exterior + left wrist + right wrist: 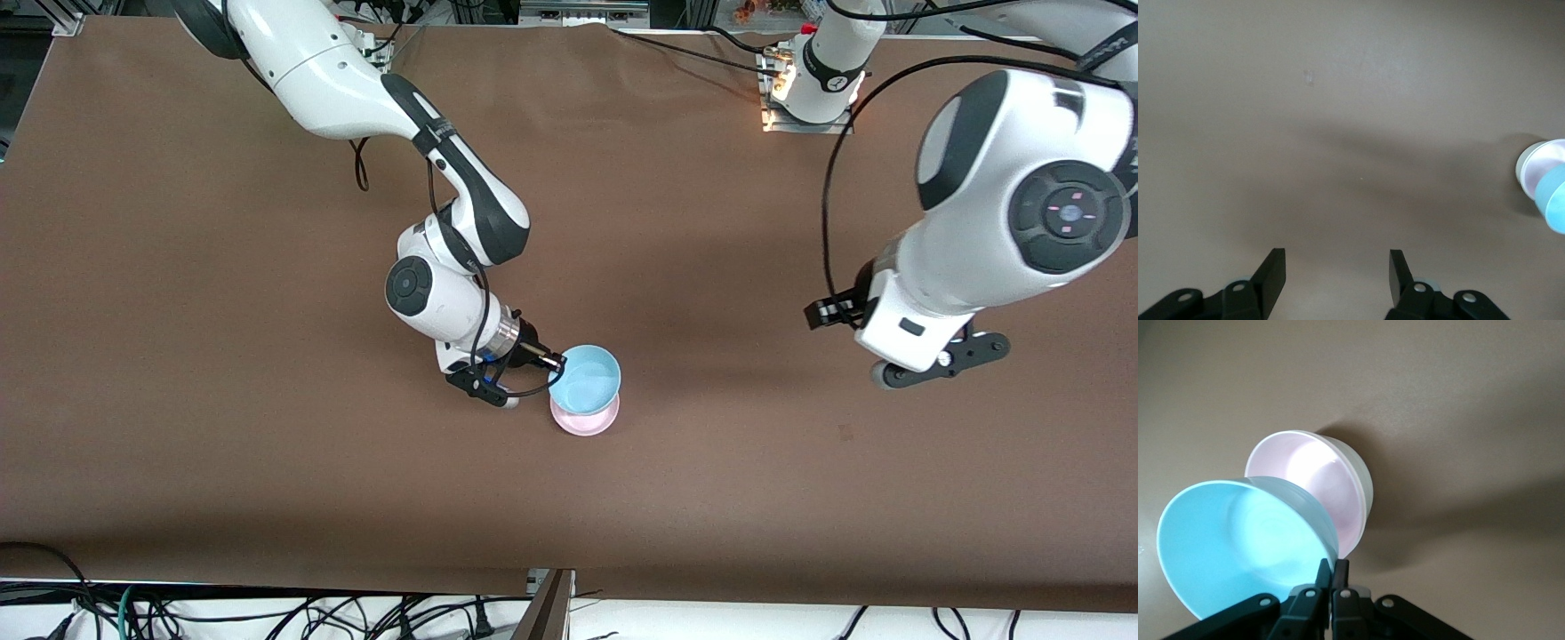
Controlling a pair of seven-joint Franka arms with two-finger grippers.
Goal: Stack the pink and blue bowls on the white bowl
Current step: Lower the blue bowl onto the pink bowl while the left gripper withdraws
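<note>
Right gripper [557, 363]: I pinch the rim of the blue bowl [586, 380], my fingers closed thin on its wall, and hold it tilted in the air over the stack at mid-table.

Blue bowl: in my right wrist view [1245, 543] it hangs above and a little to one side of the pink bowl [1318, 487], not yet seated in it.

Pink bowl: it already sits inside the white bowl [1361, 480], whose rim shows just outside the pink one; in the front view only the pink rim [587, 423] peeks out beneath the blue.

Step in hand: I judge this the last one, the blue bowl going onto the pink.

Next move: I should centre the blue bowl over the pink rim, level it, lower it, then let go.

Room: the brown table [800, 489] lies bare around the stack, and its edges are well apart from it.

Left gripper [944, 358]: I move it over the table toward the left arm's end, fingers [1271, 270] spread wide and holding nothing.
</note>
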